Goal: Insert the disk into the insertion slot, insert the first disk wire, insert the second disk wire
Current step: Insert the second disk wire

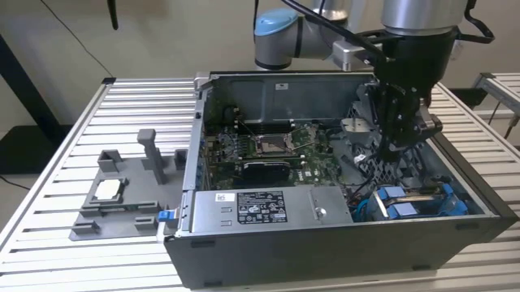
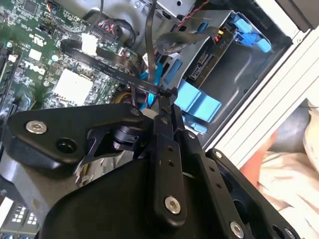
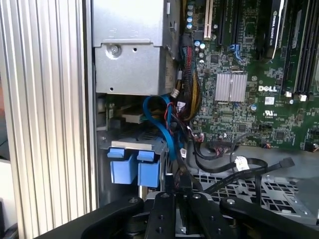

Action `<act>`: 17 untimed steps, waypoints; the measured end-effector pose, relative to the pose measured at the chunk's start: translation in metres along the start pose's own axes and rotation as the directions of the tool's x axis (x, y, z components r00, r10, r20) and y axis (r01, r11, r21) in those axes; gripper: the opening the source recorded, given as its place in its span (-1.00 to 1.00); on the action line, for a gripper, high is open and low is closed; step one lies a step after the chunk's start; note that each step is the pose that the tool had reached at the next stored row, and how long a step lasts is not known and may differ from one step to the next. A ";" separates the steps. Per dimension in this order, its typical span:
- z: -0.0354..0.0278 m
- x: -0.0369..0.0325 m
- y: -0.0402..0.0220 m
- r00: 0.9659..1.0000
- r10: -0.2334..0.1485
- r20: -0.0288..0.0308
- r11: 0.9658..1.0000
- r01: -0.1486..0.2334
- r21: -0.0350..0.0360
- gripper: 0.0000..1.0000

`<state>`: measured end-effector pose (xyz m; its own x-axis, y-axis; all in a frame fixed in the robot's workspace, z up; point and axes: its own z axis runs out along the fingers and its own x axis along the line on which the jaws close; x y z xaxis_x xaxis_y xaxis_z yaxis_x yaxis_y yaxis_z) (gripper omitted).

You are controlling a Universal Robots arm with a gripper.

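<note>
The disk sits in the insertion slot (image 1: 445, 190) at the open computer case's near corner on the exterior view's right; the blue tabs of its carrier (image 1: 404, 207) stick out. Both wrist views show those tabs (image 3: 134, 169) (image 2: 199, 104), under the slot's grey sheet metal (image 3: 130, 144). My gripper (image 1: 393, 152) hangs inside the case, just above and behind the disk. Its fingers (image 2: 167, 107) are pinched together on a thin black disk wire (image 2: 124, 74); the wire's black plug (image 3: 180, 175) stands at the fingertips. A blue wire (image 3: 164, 124) loops beside the slot.
The grey labelled power-supply box (image 1: 268, 210) lies along the case's near wall, next to the slot. The green motherboard (image 1: 268, 149) fills the case's middle, with cable bundles (image 3: 192, 97) between it and the disk. A grey fixture tray (image 1: 122, 194) stands on the slatted table on the exterior view's left.
</note>
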<state>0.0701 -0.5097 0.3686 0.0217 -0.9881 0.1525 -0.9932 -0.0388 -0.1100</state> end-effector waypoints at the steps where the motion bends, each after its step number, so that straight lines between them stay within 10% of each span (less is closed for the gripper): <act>1: 0.0005 0.0028 0.0001 1.000 0.001 0.009 1.000 -0.001 0.000 -0.69; 4: 0.0022 0.0122 0.0003 1.000 0.004 0.031 1.000 -0.004 0.001 -0.69; 12: 0.0069 0.0259 -0.0153 0.998 0.006 0.055 1.000 -0.005 -0.004 -0.69; 15: 0.0086 0.0276 -0.0220 0.996 0.009 0.083 1.000 -0.009 -0.004 -0.69; 17: 0.0095 0.0290 -0.0240 0.993 0.012 0.114 1.000 -0.012 -0.004 -0.69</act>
<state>0.0957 -0.5389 0.3663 0.0223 -0.9990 0.0379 -0.9938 -0.0263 -0.1081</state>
